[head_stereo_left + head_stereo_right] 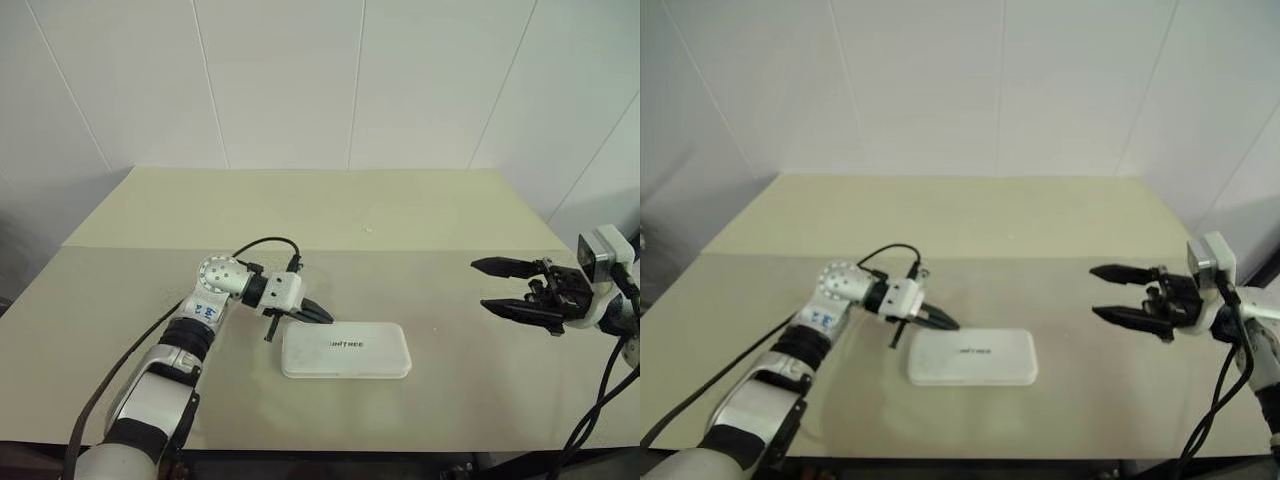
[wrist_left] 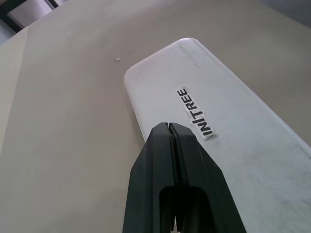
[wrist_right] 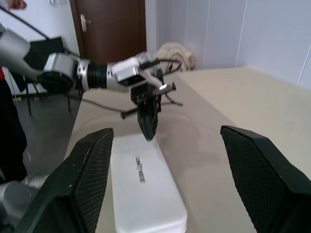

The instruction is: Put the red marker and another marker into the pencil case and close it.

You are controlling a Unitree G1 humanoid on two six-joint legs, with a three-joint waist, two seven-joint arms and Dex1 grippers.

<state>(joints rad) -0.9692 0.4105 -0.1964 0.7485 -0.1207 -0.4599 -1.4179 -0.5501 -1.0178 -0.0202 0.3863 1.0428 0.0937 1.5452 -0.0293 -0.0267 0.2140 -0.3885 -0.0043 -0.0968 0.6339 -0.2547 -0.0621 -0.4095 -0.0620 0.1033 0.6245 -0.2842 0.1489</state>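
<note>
A: What lies on the table, and in what number?

B: One pencil case, white, lid down and flat, its dark logo facing up. No marker, red or green, can be seen on the surface. Two grippers, and no other loose object.

A: Where are the grippers, taking the case as the landmark?

B: The left gripper hovers just above the case's left end, near its far edge, angled down toward the lid. Its two black fingers are pressed together with nothing between them; the left wrist view shows their tips over the lid beside the logo. The right gripper hangs well off to the right of the case, raised above the table, its fingers spread wide and empty.

A: What stage does this suggest?

B: The lid looks closed, so the closing step appears done. Whether both markers are inside cannot be told, since the case hides its contents.

A: What could go wrong from here?

B: Three risks, as judgement. First, if the lid is only resting and not latched, it may lift again. Second, the left fingertips sit close to the lid; a sideways or downward move could nudge the light case along the smooth table or tip its end. Third, the cable at the left wrist trails near the case's left end and might drag it.
</note>
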